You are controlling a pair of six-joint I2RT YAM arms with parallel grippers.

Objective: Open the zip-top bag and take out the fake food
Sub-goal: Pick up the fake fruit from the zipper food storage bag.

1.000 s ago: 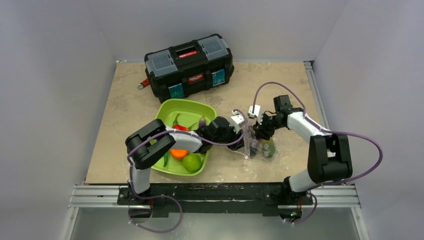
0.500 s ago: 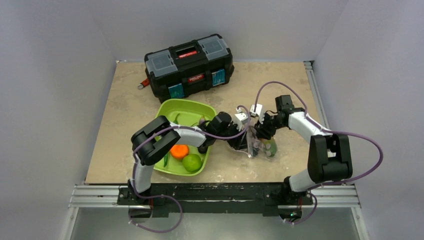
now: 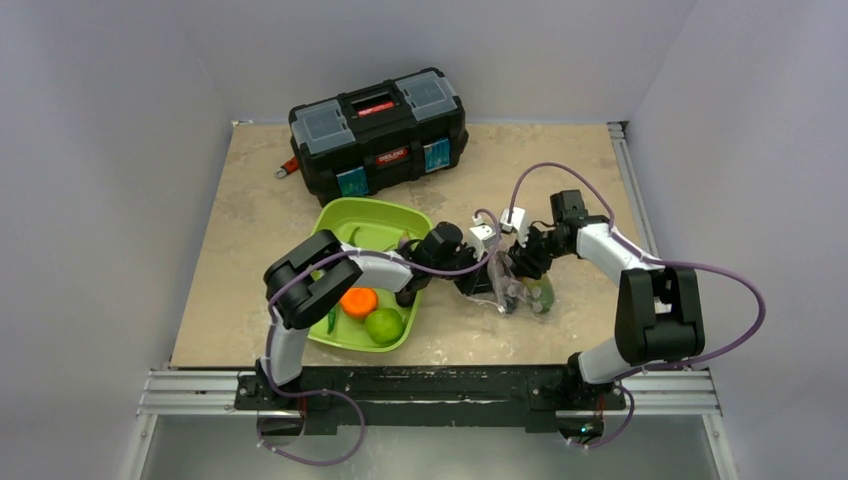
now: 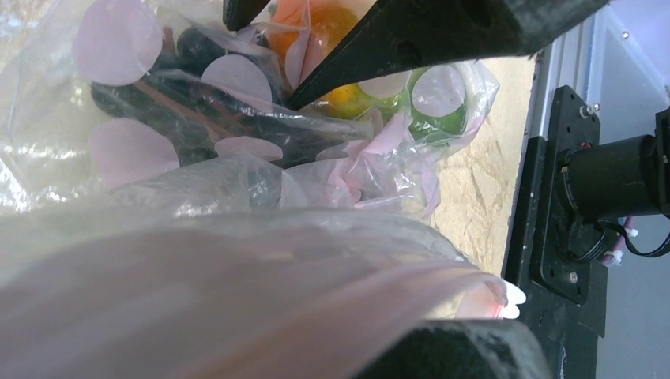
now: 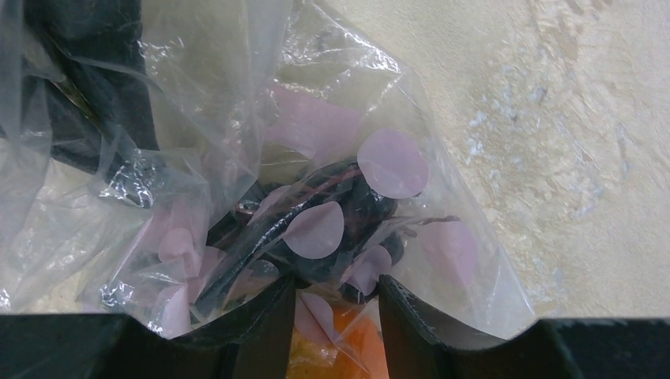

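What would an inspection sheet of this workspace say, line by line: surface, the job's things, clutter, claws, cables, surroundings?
Surface: beige stone-pattern table, flat.
Job's things: zip-top bag between both claws, with dark berries and an orange piece inside; an orange and a lime lie in the green tray.
Clutter: black toolbox at the far edge; small red thing beside it, too small to tell.
Claws: left claw shut, bag film seemingly pinched; right claw around the bag's bulk, apparently gripping.
Cables: purple cables loop along both arms.
Surroundings: plain walls; metal rail at the near edge.
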